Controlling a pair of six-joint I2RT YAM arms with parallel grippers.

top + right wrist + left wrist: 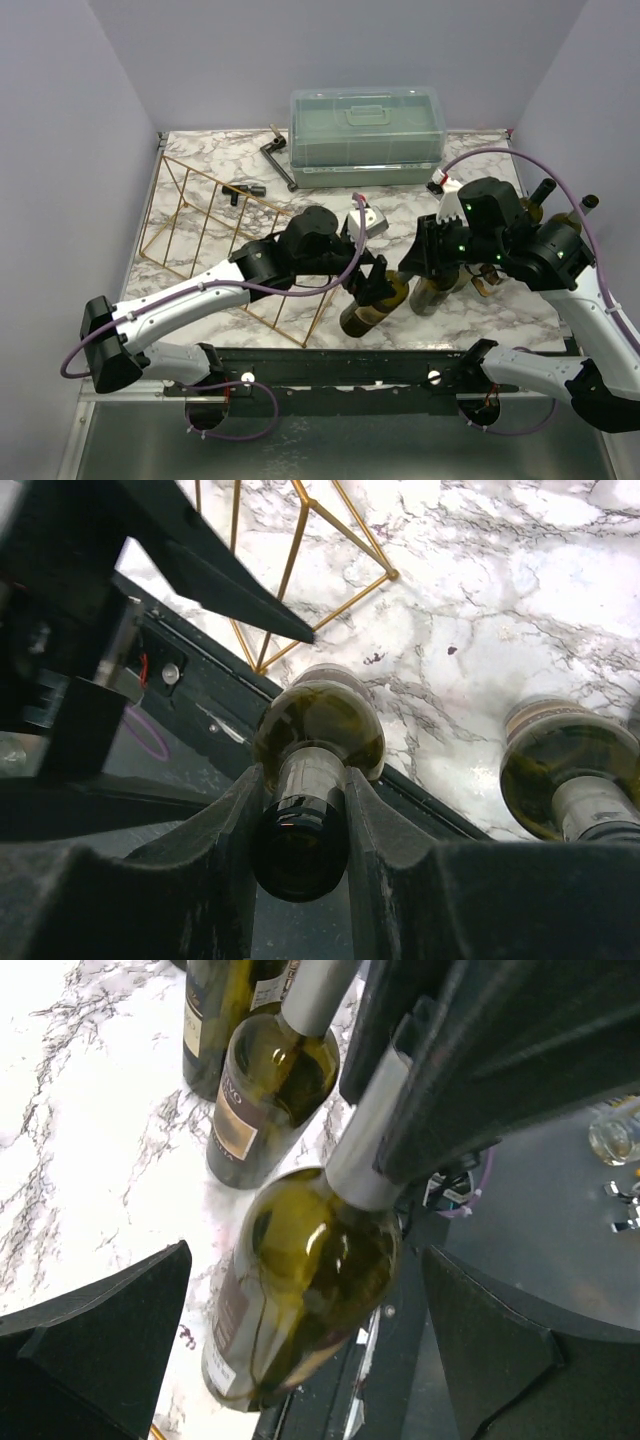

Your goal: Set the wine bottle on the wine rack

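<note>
Right gripper (305, 805): clamped on bottle (318, 720) neck | left gripper (300, 1350): wide open, flanking body | likely heavy, slippery, fragile glass; support body.

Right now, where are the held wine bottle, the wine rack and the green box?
held wine bottle (310, 775): right wrist view, neck.
wine rack (225, 184): top view, top bar.
green box (366, 128): top view, its lid.

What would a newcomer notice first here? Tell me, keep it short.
The wine bottle stands out first. It is tilted at the table's near edge, with its neck clamped in the right arm's fingers and the left arm's open fingers on either side of its body. To its left lies the gold wire rack with no bottle visible in it, and a green lidded box sits at the back.
</note>
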